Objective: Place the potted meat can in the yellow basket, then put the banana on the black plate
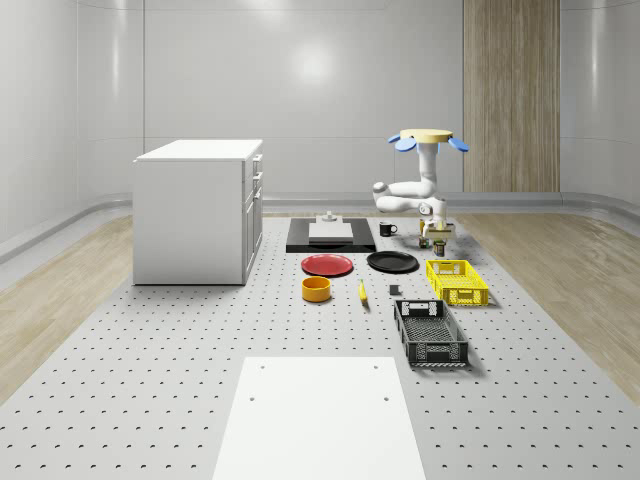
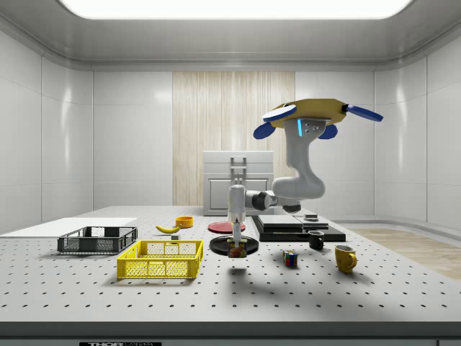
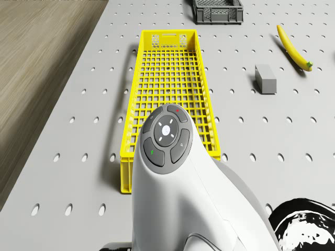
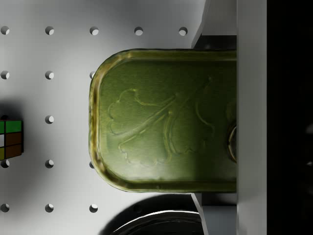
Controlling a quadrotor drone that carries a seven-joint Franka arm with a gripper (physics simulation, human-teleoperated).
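Above table's far right in whole-scene view: drone (image 1: 432, 139) hovers, arm hanging down, gripper (image 1: 436, 238) clenched on potted meat can (image 1: 437, 243), just beyond yellow basket (image 1: 456, 281), beside black plate (image 1: 392, 262). Banana (image 1: 362, 291) lies near orange bowl (image 1: 316, 289).

Side view: can (image 2: 236, 251) held just off table, between basket (image 2: 161, 259) and Rubik's cube (image 2: 289, 258), in front of plate (image 2: 233, 246).

Drone view: arm over basket's (image 3: 168, 73) near end; banana (image 3: 293, 48) well apart.

Wrist view: green can top (image 4: 166, 120) between fingers (image 4: 251, 117); cube (image 4: 11, 139) nearby.
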